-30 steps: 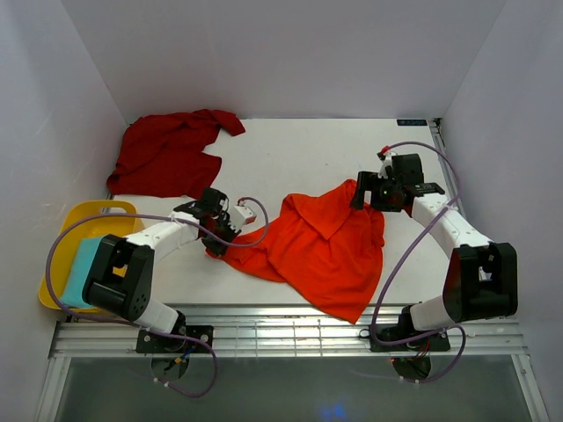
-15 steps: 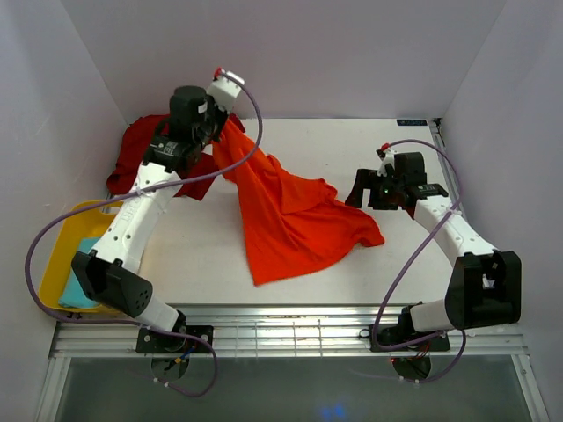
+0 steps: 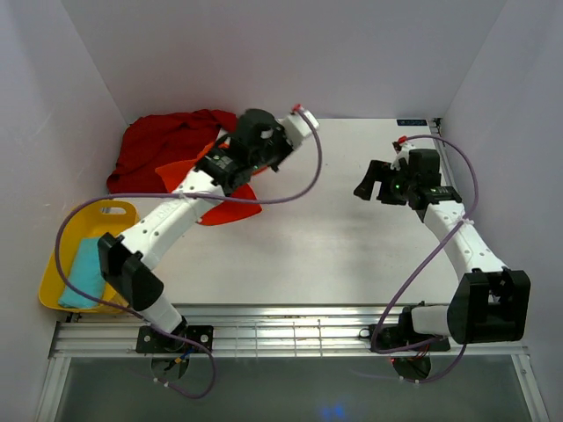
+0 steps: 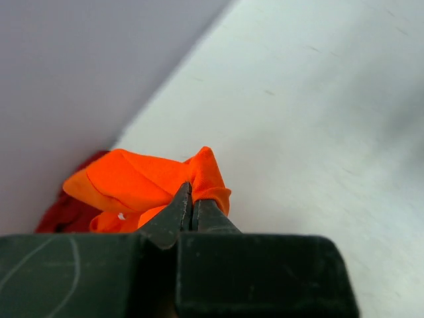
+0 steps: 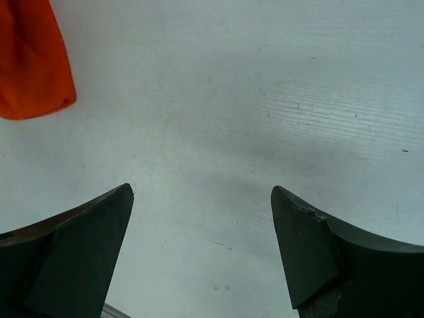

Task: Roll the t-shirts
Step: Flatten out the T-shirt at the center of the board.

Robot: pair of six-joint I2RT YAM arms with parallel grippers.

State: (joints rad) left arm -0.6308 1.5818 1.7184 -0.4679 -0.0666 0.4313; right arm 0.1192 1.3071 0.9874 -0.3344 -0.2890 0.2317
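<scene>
The bright orange-red t-shirt (image 3: 225,209) is bunched at the back left, mostly hidden under my left arm. Its edge lies against the dark crimson t-shirt (image 3: 163,148), which is crumpled in the back left corner. My left gripper (image 3: 230,158) is shut on a fold of the orange cloth (image 4: 136,179), with the tips (image 4: 192,199) pinched together; the crimson shirt (image 4: 66,213) shows low at the left. My right gripper (image 3: 374,181) hovers open over bare table at the right. Nothing is between its fingers (image 5: 202,199), and an orange corner (image 5: 30,63) shows far to its left.
A yellow tub (image 3: 63,230) with a teal cloth (image 3: 84,271) in it stands at the near left table edge. White walls close in the back and both sides. A purple cable loops from each arm.
My left arm has lifted the orange shirt off the table's middle and swung it to the back left, where it is now bunched. The right gripper, still open, has risen slightly.
</scene>
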